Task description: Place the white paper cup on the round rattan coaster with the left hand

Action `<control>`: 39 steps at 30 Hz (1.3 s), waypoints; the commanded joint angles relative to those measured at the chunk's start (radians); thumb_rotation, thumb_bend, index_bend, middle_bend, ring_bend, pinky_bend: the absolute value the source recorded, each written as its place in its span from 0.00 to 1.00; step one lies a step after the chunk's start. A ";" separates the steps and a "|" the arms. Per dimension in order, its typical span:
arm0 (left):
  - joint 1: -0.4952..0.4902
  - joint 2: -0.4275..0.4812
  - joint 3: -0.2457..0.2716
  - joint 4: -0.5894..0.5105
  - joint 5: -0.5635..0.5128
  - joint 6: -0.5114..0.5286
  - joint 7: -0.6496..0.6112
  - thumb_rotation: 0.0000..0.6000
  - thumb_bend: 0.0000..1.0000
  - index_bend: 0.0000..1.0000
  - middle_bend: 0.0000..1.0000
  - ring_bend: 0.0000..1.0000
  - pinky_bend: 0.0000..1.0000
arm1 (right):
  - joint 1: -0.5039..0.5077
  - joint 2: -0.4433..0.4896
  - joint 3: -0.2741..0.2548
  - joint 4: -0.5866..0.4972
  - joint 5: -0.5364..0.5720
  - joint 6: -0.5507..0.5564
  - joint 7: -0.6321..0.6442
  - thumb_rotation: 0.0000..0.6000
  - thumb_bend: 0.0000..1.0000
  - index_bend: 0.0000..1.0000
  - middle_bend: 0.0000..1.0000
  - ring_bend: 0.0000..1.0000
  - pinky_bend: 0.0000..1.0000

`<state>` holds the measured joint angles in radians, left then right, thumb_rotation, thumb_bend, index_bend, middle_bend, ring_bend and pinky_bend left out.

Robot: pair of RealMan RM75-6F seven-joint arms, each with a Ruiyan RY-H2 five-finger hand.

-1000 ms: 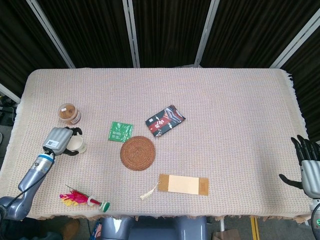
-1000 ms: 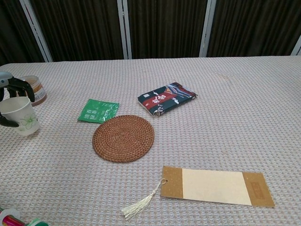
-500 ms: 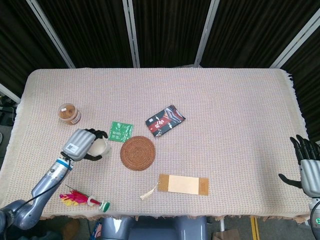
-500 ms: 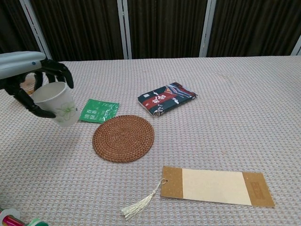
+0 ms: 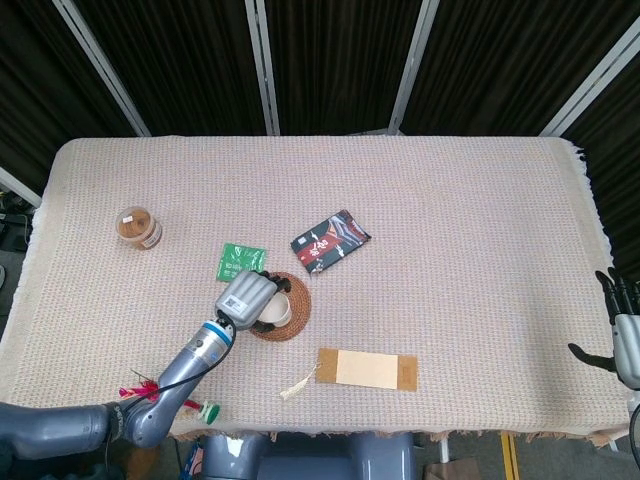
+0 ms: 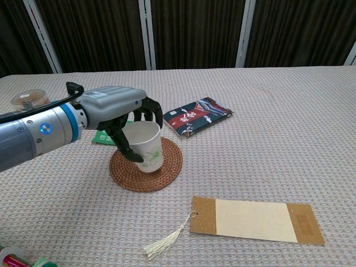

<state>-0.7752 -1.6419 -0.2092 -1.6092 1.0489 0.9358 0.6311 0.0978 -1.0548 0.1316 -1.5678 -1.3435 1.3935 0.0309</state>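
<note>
In the last second I have carried the white paper cup point(image 6: 146, 146) from the left side of the desk point(image 5: 470, 200), near the small round lidded jar point(image 5: 138, 227), across to the round woven rattan coaster point(image 6: 171, 164). The cup now sits over the middle of the coaster, tilted a little with its mouth leaning toward the far left. From the chest view its base looks to be at or just above the weave; I cannot tell whether it is actually touching. So the transport is, I judge, nearly finished, and what remains is to level the cup, settle it down and let go.

My left robot hand point(image 6: 119, 114) grips the cup from the left and far side, dark fingers point(image 6: 153, 110) wrapped over the rim and upper wall, thumb low on the near side. The forearm reaches in from the near left, running low across the desk, and partly covers the green foil sachet point(image 5: 238, 260) that lies just beyond the coaster.

My right robot hand point(image 5: 622, 330) rests off the near right edge of the desk, fingers spread, holding nothing.

The risk I see is the tilt: releasing now could tip the cup off the coaster.
</note>
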 commanded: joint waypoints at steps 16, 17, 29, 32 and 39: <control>-0.051 -0.058 0.018 0.025 -0.121 0.105 0.176 1.00 0.00 0.11 0.04 0.07 0.29 | -0.002 0.011 0.003 0.003 -0.001 0.003 0.027 1.00 0.00 0.00 0.00 0.00 0.00; -0.049 -0.053 0.020 0.014 -0.127 0.104 0.171 1.00 0.00 0.05 0.01 0.02 0.23 | -0.003 0.012 0.002 0.002 -0.003 0.004 0.026 1.00 0.00 0.00 0.00 0.00 0.00; 0.061 0.190 0.024 -0.265 -0.014 0.303 0.109 1.00 0.00 0.00 0.00 0.00 0.00 | -0.012 0.022 -0.011 -0.020 -0.043 0.027 0.041 1.00 0.00 0.00 0.00 0.00 0.00; 0.148 0.291 0.060 -0.331 0.074 0.385 0.013 1.00 0.00 0.00 0.00 0.00 0.00 | -0.014 0.026 -0.019 -0.027 -0.062 0.034 0.045 1.00 0.00 0.00 0.00 0.00 0.00; 0.338 0.430 0.192 -0.288 0.257 0.529 -0.240 1.00 0.00 0.00 0.00 0.00 0.00 | -0.026 0.037 -0.033 -0.044 -0.106 0.064 0.066 1.00 0.00 0.00 0.00 0.00 0.00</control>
<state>-0.5183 -1.2740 -0.0828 -1.9194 1.2236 1.3964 0.4844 0.0750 -1.0199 0.1013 -1.6089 -1.4453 1.4531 0.0929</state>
